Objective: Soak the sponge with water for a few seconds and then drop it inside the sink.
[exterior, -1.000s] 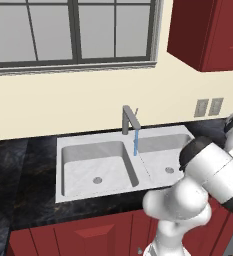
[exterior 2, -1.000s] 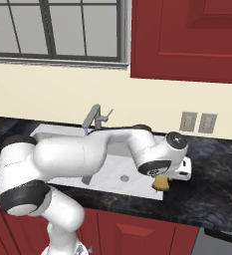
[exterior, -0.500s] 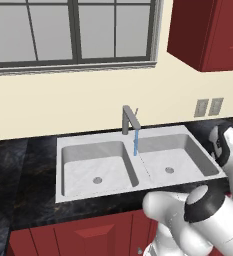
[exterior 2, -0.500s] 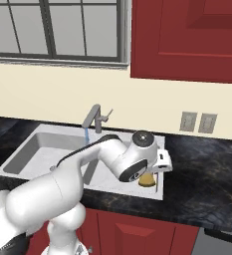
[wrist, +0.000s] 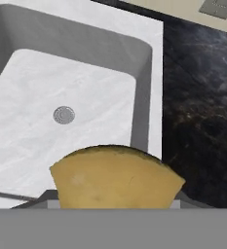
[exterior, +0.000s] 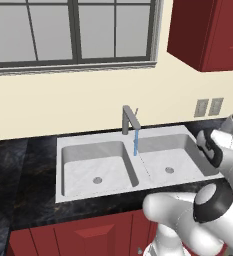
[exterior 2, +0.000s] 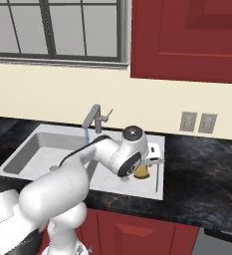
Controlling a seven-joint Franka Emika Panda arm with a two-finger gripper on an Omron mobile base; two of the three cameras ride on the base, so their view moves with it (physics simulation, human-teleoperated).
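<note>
Sponge (wrist: 116, 177) held in the claw (exterior 2: 143, 168), over the near right corner of the sink (exterior: 83, 147), above the right basin's rim. Fingers are partly hidden behind the sponge in the hand view (grip inferred from the sponge hanging under the hand). Water (exterior: 135, 142) runs from the tap (exterior: 129, 119) at the divider, well left of the sponge. Right drain (wrist: 64, 115) visible below. Dark bench (wrist: 200, 112) to the right; wall outlets (exterior 2: 198, 122) beyond. The arm hides the sink's near edge in the right base view.
</note>
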